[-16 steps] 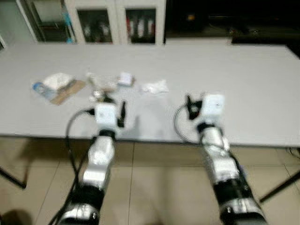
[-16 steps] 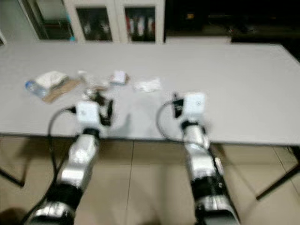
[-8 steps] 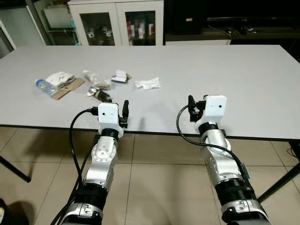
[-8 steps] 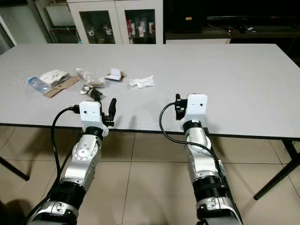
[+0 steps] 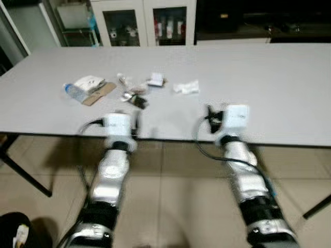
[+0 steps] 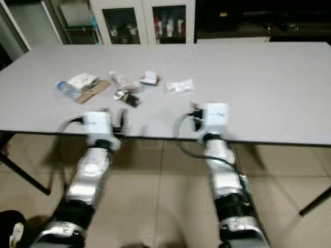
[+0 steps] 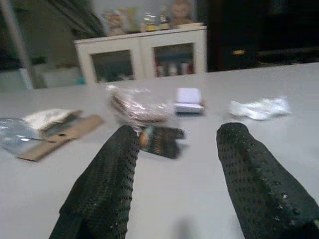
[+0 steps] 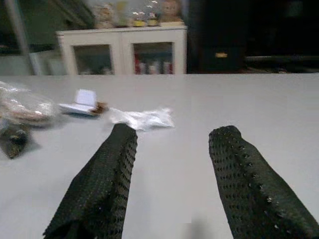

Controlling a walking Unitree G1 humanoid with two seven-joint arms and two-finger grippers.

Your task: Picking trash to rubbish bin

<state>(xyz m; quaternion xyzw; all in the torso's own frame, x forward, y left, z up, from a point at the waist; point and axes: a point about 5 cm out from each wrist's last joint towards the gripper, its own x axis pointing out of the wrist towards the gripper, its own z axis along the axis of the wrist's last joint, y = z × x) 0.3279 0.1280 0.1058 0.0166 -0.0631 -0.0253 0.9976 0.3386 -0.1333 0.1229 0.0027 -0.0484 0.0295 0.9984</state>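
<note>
Trash lies on the left half of the grey table (image 5: 289, 93): a plastic bottle with paper and cardboard (image 5: 85, 89), a clear wrapper (image 7: 137, 103), a dark wrapper (image 7: 160, 140), a small white box (image 7: 188, 98) and a crumpled white wrapper (image 8: 142, 118). My left gripper (image 7: 180, 132) is open at the table's near edge, pointing at the dark wrapper a short way ahead of it. Also at the near edge, my right gripper (image 8: 174, 132) is open and faces the crumpled white wrapper. Neither holds anything.
A white cabinet with glass doors (image 5: 145, 23) stands behind the table. A slanted black table leg (image 5: 26, 175) shows at the left over the tiled floor. A dark object (image 5: 13, 230) sits on the floor at the bottom left.
The whole picture has shifted right and blurred, so the camera moved. Both grippers stay open at the table's near edge. The trash lies as before.
</note>
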